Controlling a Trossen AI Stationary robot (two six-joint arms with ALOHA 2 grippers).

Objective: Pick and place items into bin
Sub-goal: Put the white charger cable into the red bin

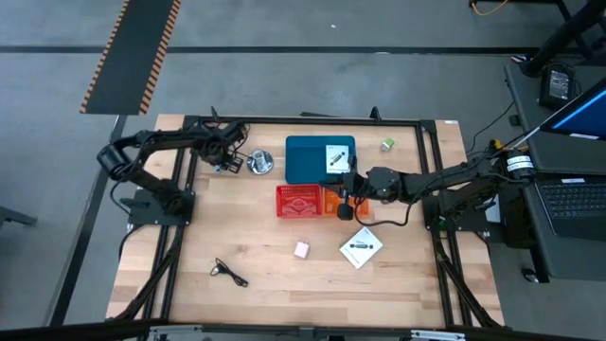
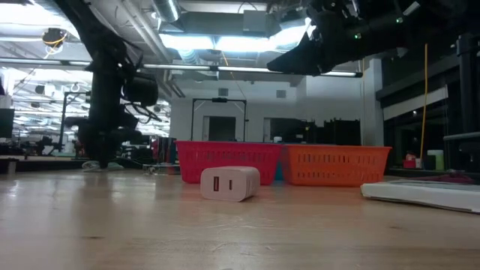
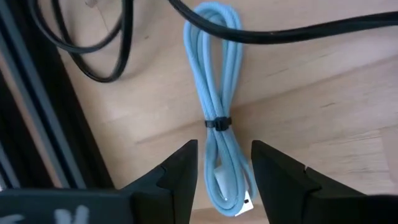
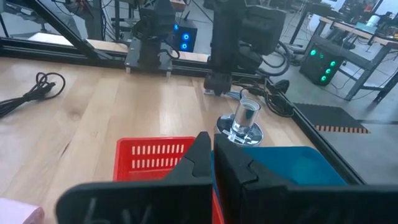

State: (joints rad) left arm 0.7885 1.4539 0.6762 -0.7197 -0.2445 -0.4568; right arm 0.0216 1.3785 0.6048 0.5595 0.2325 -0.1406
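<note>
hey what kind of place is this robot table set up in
Probably a robotics lab or workshop: ceiling strip lights over an open room, benches with electronics and green lamps, and a laptop beside the wooden table.

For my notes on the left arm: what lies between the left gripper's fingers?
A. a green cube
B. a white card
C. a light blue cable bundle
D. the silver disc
C: in the left wrist view the tied light blue cable lies between the open left gripper.

Both arms (image 1: 151, 156) are dark, jointed and slim, trailing black cables. The left gripper (image 3: 224, 180) has black wedge-shaped fingers; the right gripper (image 4: 213, 163) matches.
</note>
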